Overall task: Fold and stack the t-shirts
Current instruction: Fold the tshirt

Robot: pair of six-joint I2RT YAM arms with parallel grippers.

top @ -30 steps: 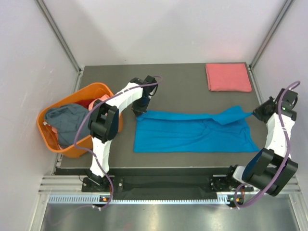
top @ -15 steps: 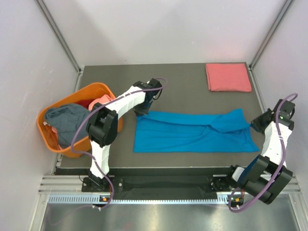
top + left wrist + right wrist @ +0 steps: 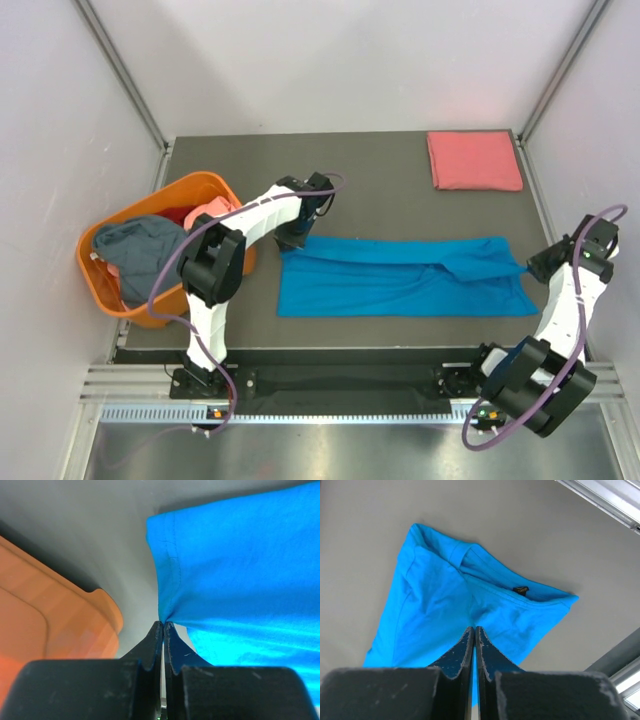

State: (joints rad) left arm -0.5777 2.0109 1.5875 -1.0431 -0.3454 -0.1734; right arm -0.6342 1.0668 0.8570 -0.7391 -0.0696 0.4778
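The bright blue t-shirt (image 3: 400, 277) lies stretched in a long band across the counter (image 3: 380, 180), towards its near edge. The left claw (image 3: 163, 626) pinches the shirt's far left corner (jaws tight on the hem). The right claw (image 3: 474, 630) pinches its right end. A folded pink shirt (image 3: 474, 160) sits in the far right corner, and an orange basket (image 3: 155, 310) of clothes stands at the left edge.

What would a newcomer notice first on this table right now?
The bright blue cloth t-shirt, stretched wide across the middle, with the left tool and right tool each shut on an opposite end. Next, the orange plastic basket at the left edge and a folded salmon-pink shirt in the far right corner.
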